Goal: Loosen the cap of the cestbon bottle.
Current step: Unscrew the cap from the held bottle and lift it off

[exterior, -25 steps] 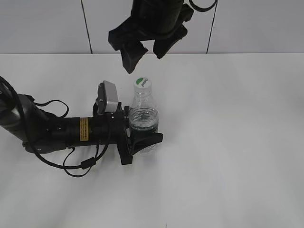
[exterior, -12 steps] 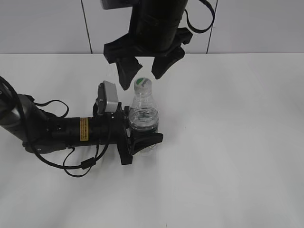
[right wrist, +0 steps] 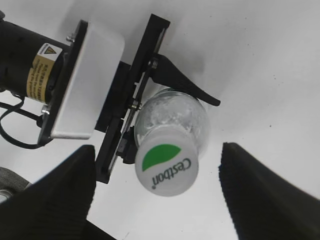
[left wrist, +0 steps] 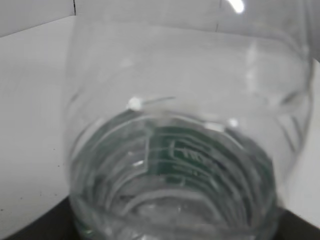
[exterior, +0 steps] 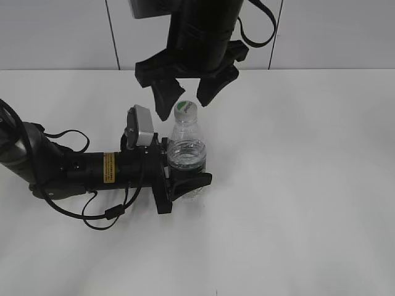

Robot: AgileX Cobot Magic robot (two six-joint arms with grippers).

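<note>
The cestbon bottle stands upright on the white table, clear with water in its lower part. My left gripper comes in from the left and is shut on the bottle's lower body. In the left wrist view the bottle fills the frame, its green label showing through the plastic. The white cap with its green patch is on top of the bottle. My right gripper hangs over it, open, one finger on each side of the cap and neither touching it. From the right wrist view the cap lies between the two dark fingers.
The left arm lies low along the table at the left, with its cables looping beside it. The white table stretches right and forward of the bottle. A tiled wall stands behind.
The right gripper has come down and a little to the left, from well above the bottle to either side of the cap. The left gripper and the bottle have not moved.
</note>
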